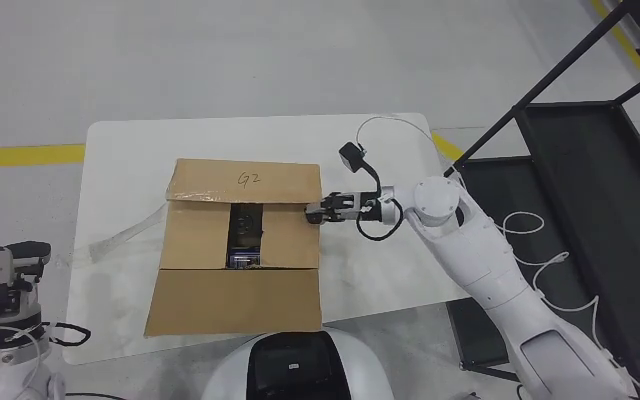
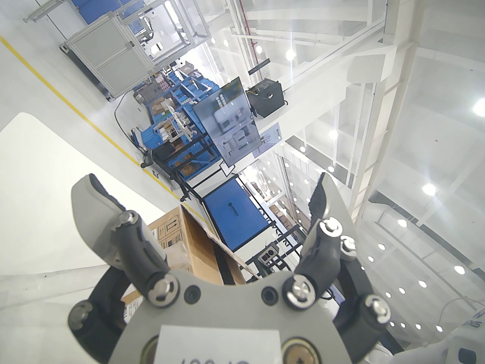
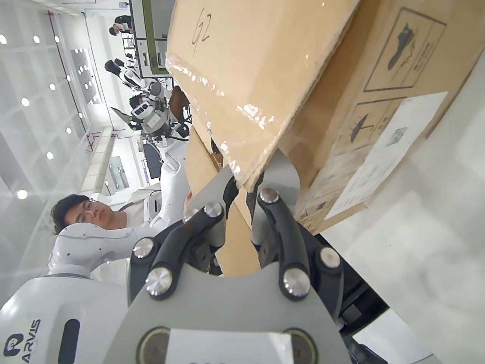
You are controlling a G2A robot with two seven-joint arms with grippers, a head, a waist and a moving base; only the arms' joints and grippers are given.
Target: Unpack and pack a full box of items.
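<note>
The box [image 1: 195, 235] sits in the middle of the worktop [image 1: 380, 150], square to the robot. Its far flap [image 1: 270, 185], handwritten on the outer face, reaches over the opening, and its near flap [image 1: 235, 300] is folded open toward the robot. Between them the two inner flaps [image 1: 290, 235] lie across the top. A narrow gap between those shows dark items [image 1: 245, 235] packed inside; what they are cannot be told.

The right hand [image 1: 318, 213] is at the box's right side, clenched on the free corner of the far flap. In the right wrist view its fingers [image 3: 282, 172] pinch that corner from both faces, just where glossy tape runs along the flap's edge. A loose strip of clear tape [image 1: 120, 236] trails from the box's left side across the worktop.

The left hand [image 2: 206, 191] is off the worktop's near left corner, well apart from the box. It points upward, released, with nothing between its wide-spread fingers.

This looks like the opening stage, right at the start of unpacking: the items are inside and the inner flaps are down. The next move probably calls for swinging the held flap up and back in an arc about its hinge. A straight pull could drag or tip the box. The grip is only on a corner, so it may slip or crease the card. After that both inner flaps must be opened before any item can be reached. The free left hand could steady the box.
</note>
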